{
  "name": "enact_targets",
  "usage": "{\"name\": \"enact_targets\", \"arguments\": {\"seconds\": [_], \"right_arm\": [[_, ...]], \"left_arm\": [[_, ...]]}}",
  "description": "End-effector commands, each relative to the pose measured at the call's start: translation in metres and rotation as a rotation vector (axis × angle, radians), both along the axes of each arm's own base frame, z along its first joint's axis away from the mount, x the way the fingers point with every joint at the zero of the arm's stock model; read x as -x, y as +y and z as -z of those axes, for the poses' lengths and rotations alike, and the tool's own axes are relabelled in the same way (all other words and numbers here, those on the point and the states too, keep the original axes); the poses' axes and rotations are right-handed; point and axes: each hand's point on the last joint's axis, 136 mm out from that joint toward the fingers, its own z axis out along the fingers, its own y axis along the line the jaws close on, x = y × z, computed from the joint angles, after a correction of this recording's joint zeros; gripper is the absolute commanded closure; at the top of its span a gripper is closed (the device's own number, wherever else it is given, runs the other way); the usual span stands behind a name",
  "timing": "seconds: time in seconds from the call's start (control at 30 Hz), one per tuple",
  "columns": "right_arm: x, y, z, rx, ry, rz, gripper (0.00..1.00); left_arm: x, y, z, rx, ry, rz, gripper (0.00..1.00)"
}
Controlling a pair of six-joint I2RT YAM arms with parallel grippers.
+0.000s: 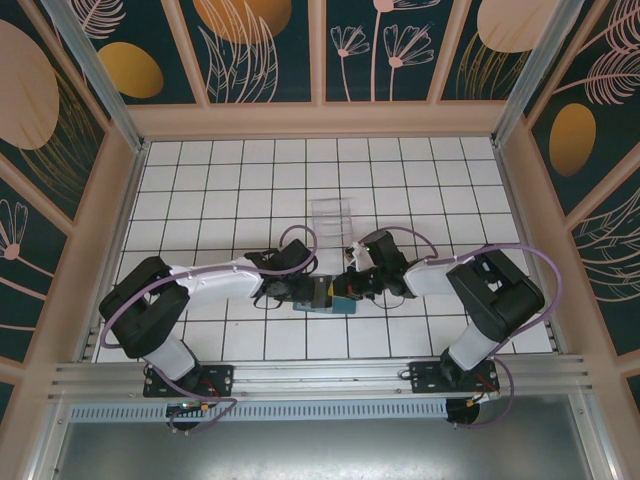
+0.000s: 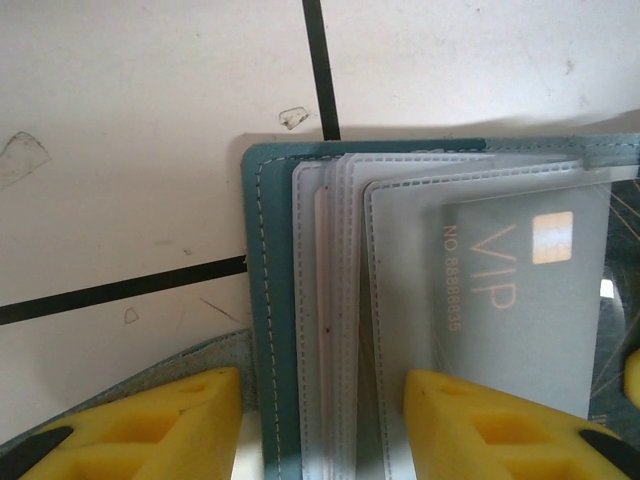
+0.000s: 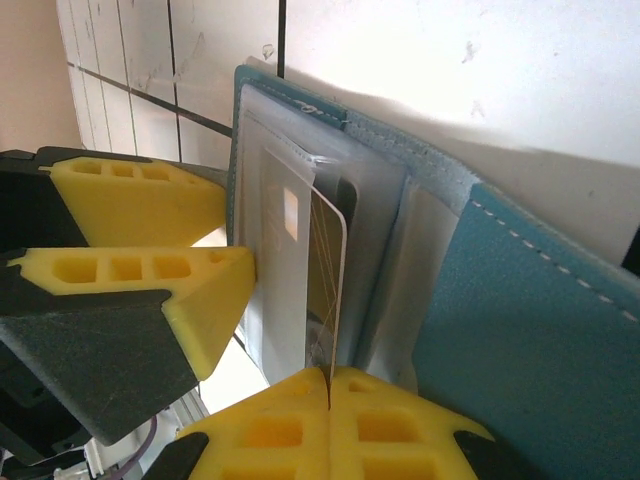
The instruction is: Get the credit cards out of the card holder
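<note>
The card holder lies open on the white tiled table, in the near middle, just where the two arms meet. A clear slotted stand sits well apart from it, farther back. The left gripper reaches the holder from the left and the right gripper from the right.

In the left wrist view the teal cover lies flat with a fan of clear plastic sleeves stacked on it. The top sleeve holds a dark card that looks pale through the plastic (it reads VIP and has a gold chip). The left gripper's yellow fingers stand spread — one at the cover's outer edge, the other over the sleeve with that card. Nothing is pinched between them, and I cannot tell whether their tips press on the holder.

In the right wrist view the right gripper's fingers are pressed together on one edge of a dark card with fine gold lines. It is seen at a steep slant — a narrow part of its face shows, and its other end sits among the sleeves. How much of it is inside a sleeve I cannot tell.
</note>
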Motion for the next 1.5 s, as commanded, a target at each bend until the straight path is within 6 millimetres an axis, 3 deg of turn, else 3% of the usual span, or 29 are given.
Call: {"name": "enact_targets", "arguments": {"seconds": [0.0, 0.4, 0.67, 0.93, 1.07, 1.23, 1.37, 1.47], "right_arm": [[0.002, -0.013, 0.006, 0.061, -0.005, 0.039, 0.97], [0.003, -0.035, 0.005, 0.149, -0.048, 0.085, 0.97], [-0.010, -0.051, -0.024, 0.215, -0.180, 0.101, 0.98], [-0.048, -0.066, -0.064, 0.394, -0.457, 0.002, 1.00], [-0.071, -0.058, -0.097, 0.424, -0.675, -0.109, 1.00], [-0.090, -0.046, -0.137, 0.469, -1.005, -0.366, 1.00], [-0.118, -0.048, -0.146, 0.574, -1.118, -0.523, 1.00], [-0.134, -0.044, -0.142, 0.624, -1.133, -0.621, 1.00]], "left_arm": [[0.027, 0.055, 0.042, -0.254, 0.101, -0.002, 0.54], [0.024, 0.054, 0.038, -0.243, 0.082, -0.012, 0.53], [0.014, 0.050, 0.026, -0.199, 0.022, -0.050, 0.53], [0.015, 0.043, 0.021, -0.105, -0.007, -0.077, 0.53], [0.017, 0.044, 0.021, -0.094, -0.009, -0.078, 0.53], [0.018, 0.041, 0.019, -0.059, -0.017, -0.068, 0.52], [0.017, 0.034, 0.015, -0.021, -0.026, -0.061, 0.52], [0.016, 0.029, 0.014, 0.008, -0.027, -0.057, 0.51]]}}
